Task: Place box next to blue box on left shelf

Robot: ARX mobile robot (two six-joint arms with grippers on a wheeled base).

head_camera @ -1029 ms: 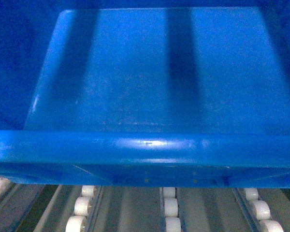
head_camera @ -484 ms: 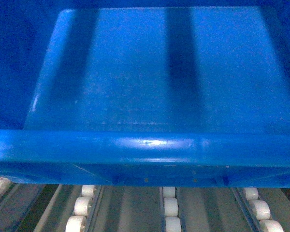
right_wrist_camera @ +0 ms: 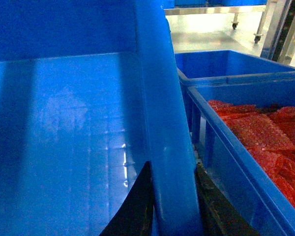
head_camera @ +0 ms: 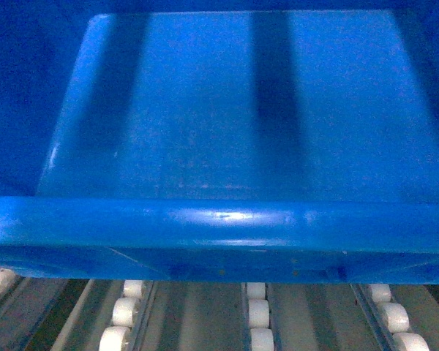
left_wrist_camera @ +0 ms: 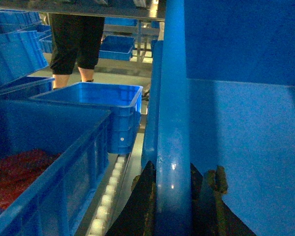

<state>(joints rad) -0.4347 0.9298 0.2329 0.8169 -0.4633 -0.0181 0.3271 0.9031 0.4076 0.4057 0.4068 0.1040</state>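
Observation:
The box point(head_camera: 227, 110), a big open-top bright blue crate, fills the head view, its near rim above the white rollers of the left shelf point(head_camera: 257, 314). My left gripper point(left_wrist_camera: 174, 173) is shut on the box's left rim point(left_wrist_camera: 173, 113), one finger on each side. My right gripper point(right_wrist_camera: 173, 169) is shut on the right rim point(right_wrist_camera: 160, 98) in the same way. A blue box point(left_wrist_camera: 44, 147) holding red material stands left of mine, with a roller lane point(left_wrist_camera: 108, 194) between them. Another blue box point(right_wrist_camera: 246, 147) with red contents stands close against my right side.
An empty blue crate point(left_wrist_camera: 98, 105) sits further along the rack on the left, and another point(right_wrist_camera: 226, 64) on the right. A person in black trousers point(left_wrist_camera: 76, 44) stands beyond the rack. More blue crates are stacked at the far left point(left_wrist_camera: 14, 49).

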